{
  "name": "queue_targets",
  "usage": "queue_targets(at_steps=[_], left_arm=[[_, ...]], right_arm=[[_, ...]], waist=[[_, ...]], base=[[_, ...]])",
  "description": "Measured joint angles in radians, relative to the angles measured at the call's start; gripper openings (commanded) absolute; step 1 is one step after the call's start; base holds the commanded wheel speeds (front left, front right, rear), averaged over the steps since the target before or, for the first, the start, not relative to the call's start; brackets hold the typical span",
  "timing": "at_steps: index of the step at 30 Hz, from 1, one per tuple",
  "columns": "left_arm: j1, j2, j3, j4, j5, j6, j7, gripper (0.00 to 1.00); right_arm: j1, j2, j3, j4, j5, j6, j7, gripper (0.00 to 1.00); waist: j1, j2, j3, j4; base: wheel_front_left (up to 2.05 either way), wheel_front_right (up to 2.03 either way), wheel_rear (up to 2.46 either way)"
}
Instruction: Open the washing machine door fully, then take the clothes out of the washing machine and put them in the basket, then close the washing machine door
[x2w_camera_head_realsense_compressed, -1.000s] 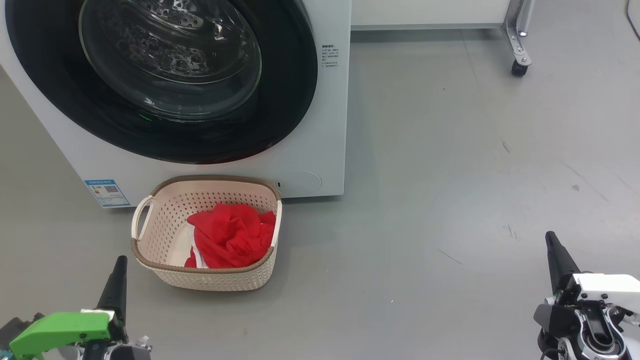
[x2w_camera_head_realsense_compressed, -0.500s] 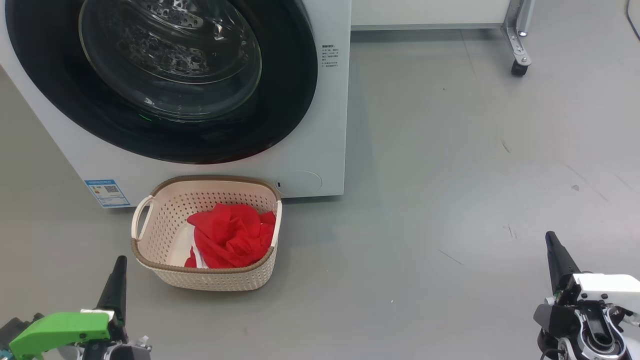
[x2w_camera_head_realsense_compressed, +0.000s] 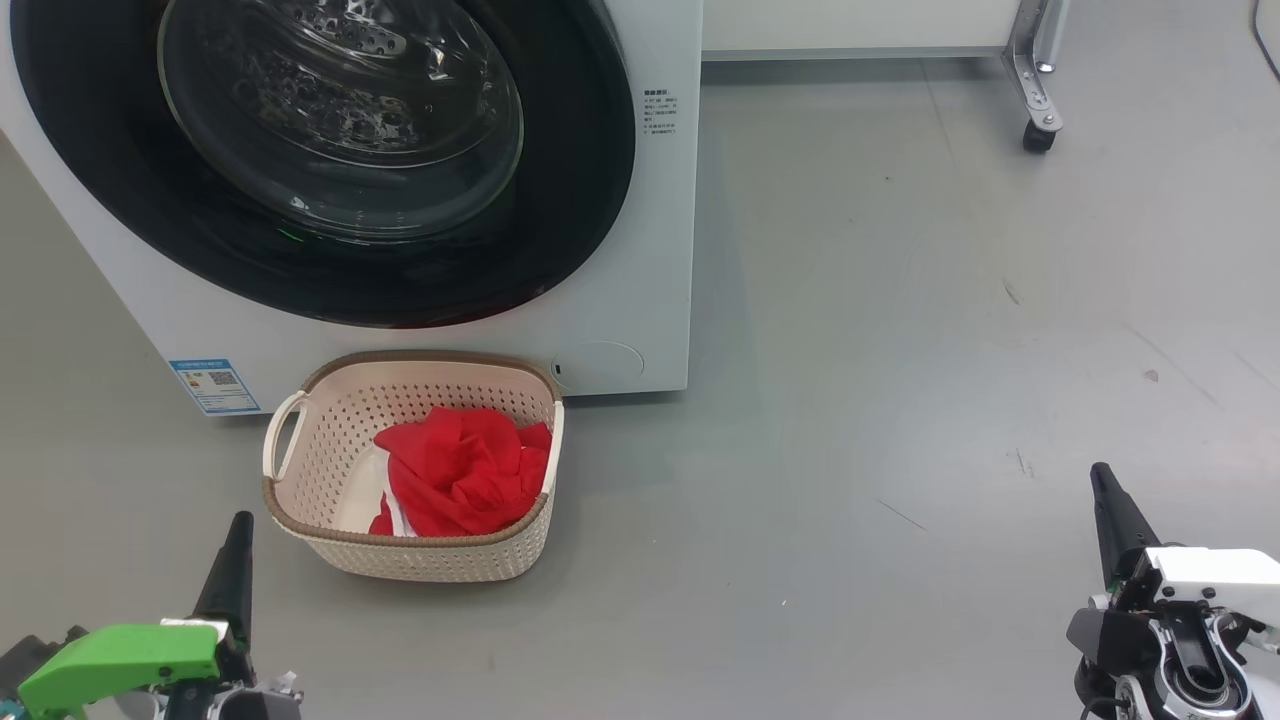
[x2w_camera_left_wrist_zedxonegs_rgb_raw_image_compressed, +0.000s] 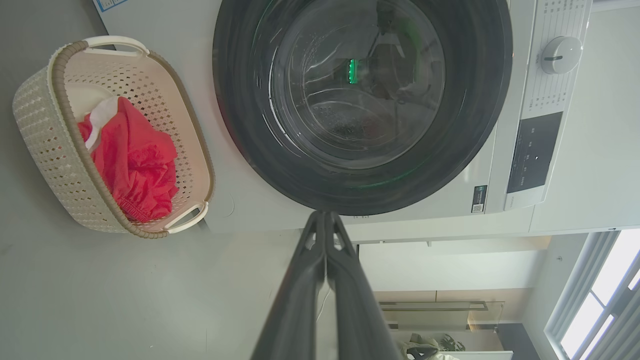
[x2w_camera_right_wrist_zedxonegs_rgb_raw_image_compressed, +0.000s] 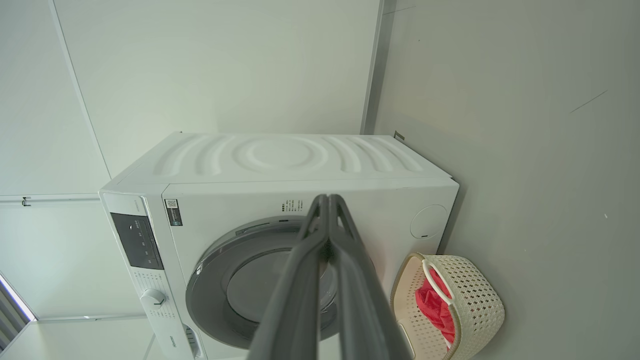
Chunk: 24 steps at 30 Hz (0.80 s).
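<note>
Nearest the robot, the left tool (x2w_camera_head_realsense_compressed: 238, 528) is held high over the grey floor (x2w_camera_head_realsense_compressed: 900, 400) with its two dark fingers pressed together and nothing between them. The right tool (x2w_camera_head_realsense_compressed: 1103, 482) is the same, fingers together and empty, far off to the right. Just ahead of the left tool and a little to its right stands the cream basket (x2w_camera_head_realsense_compressed: 430, 560). Its long axis runs side to side along the foot of the machine, and the red clothes (x2w_camera_head_realsense_compressed: 460, 470) are heaped in its right half. Behind and above it, the washing machine door (x2w_camera_head_realsense_compressed: 560, 200) lies flush in the white front of the washing machine (x2w_camera_head_realsense_compressed: 640, 300) — it looks closed, and no red shows through the glass. The task therefore seems finished. Should the door need a firming push, the left arm is plainly nearer — the door lies straight ahead of it and above the basket, while the right tool stands well apart from both.
</note>
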Motion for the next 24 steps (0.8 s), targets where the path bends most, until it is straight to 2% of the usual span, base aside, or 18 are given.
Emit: queue_targets(at_steps=[24], left_arm=[[0.000,0.000,0.001,0.000,0.000,0.000,0.000,0.00]], right_arm=[[0.000,0.002,-0.001,0.000,0.000,0.000,0.000,0.00]], waist=[[0.0000,0.0000,0.000,0.000]], base=[[0.00,0.00,0.00]])
